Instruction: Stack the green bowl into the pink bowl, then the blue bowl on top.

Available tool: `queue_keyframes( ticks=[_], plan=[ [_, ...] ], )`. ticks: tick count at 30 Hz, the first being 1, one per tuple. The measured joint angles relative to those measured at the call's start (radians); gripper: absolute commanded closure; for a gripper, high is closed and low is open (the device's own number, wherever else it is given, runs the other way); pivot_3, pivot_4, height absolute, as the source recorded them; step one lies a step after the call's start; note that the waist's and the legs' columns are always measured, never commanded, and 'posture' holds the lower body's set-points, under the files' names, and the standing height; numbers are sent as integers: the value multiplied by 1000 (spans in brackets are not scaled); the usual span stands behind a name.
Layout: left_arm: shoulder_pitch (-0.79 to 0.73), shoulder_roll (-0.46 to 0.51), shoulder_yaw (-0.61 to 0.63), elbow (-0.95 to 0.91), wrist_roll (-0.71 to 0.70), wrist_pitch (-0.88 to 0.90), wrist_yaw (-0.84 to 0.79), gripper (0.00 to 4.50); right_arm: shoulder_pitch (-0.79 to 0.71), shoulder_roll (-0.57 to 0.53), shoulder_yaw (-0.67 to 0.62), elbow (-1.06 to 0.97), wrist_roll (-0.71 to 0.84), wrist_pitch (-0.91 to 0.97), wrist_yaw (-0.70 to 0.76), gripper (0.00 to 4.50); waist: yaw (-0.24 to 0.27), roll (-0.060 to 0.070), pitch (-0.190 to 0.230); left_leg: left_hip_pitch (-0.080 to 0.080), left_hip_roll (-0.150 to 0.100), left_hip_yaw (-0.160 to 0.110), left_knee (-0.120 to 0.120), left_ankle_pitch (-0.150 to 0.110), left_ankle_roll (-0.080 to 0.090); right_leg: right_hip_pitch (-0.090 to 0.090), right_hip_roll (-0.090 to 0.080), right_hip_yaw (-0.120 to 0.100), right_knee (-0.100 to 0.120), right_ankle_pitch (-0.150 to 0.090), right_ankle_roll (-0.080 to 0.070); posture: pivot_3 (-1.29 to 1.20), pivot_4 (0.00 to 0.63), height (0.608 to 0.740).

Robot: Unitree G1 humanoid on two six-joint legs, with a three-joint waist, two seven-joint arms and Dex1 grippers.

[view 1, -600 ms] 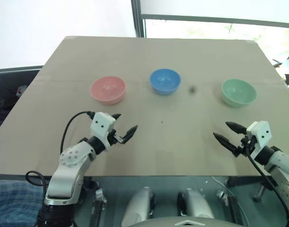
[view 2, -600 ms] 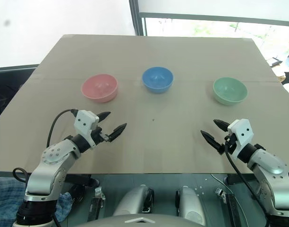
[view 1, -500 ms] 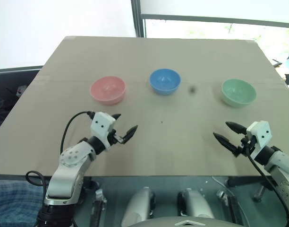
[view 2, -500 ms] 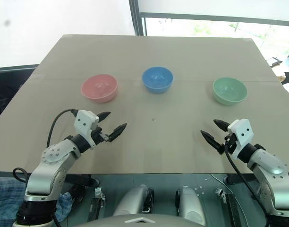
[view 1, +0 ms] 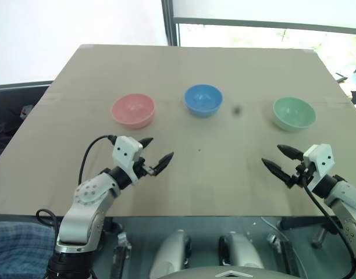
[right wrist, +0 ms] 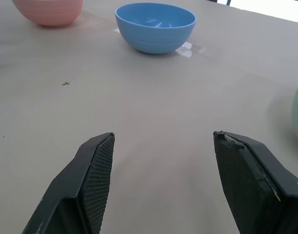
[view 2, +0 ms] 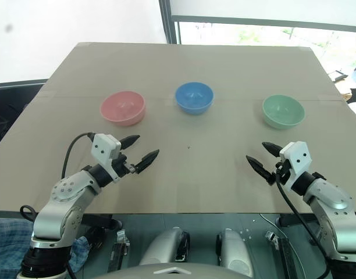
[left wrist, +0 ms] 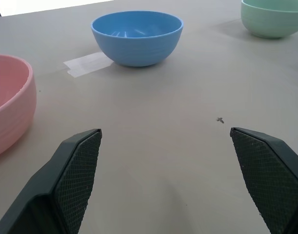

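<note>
Brown cardboard-coloured table (view 1: pixel 195 174) is seen from the head views, with three bowls set in a row across it: the pink bowl (view 1: pixel 133 110) at about ten o'clock of the table's middle, the blue bowl (view 1: pixel 203 99) at twelve, and the green bowl (view 1: pixel 294 113) at two, each well apart from the next. The left gripper (view 1: pixel 156 154) and the right gripper (view 1: pixel 281 159) are held above the near part of the table, both with fingers spread apart and nothing between them. From the left wrist view, the pink bowl is found at nine o'clock, the blue one at eleven and the green one at one. From the right wrist view, the green bowl's edge is caught at three o'clock and the blue bowl at twelve. No stacking is yet done. A slip is judged likely if the smooth, curved green wall is pinched off-centre; the light bowl could be pushed away or tipped.
</note>
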Motion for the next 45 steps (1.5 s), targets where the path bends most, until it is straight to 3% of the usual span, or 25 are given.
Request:
queue_keyframes(
  ticks=[7, 11, 22, 28, 32, 45],
  plan=[
    [1, 0, 0, 0, -14, 1, -4, 0, 0, -3, 0, -8, 8, 19, 0, 1109, 0, 0, 0, 0, 0, 0, 0, 0, 0, 0, 0, 0, 0, 0, 0, 0, 150, 740],
    [1, -3, 0, 0, -29, 7, -3, 0, 0, -19, 0, -13, 19, 60, -6, 167, 0, 0, 0, 0, 0, 0, 0, 0, 0, 0, 0, 0, 0, 0, 0, 0, 150, 740],
    [-18, 0, -3, 0, -18, 7, 5, 0, -4, -34, 0, -30, 39, 66, 27, 167, 0, 0, 0, 0, 0, 0, 0, 0, 0, 0, 0, 0, 0, 0, 0, 0, 150, 740],
    [-92, 37, -42, 44, 92, 20, 60, 0, -25, -76, 0, -150, 225, 87, 167, 167, 0, 0, 0, 0, 0, 0, 1, 0, 0, 0, 0, 0, 0, 0, 0, 0, 150, 740],
    [-153, 50, -68, 94, 164, 45, 92, 0, -77, -90, -2, -214, 321, 126, 166, 167, 1, -1, 0, 0, 0, 0, 1, 0, 0, 0, 0, 0, 0, 0, 1, 0, 150, 740],
    [-318, 151, -89, 222, 331, 52, 119, 0, -95, -110, 0, -243, 339, 146, 143, 167, 1, -1, 0, -1, 0, 0, 1, 0, 0, 0, 0, 0, 0, 0, 1, 0, 150, 740]
  ],
)
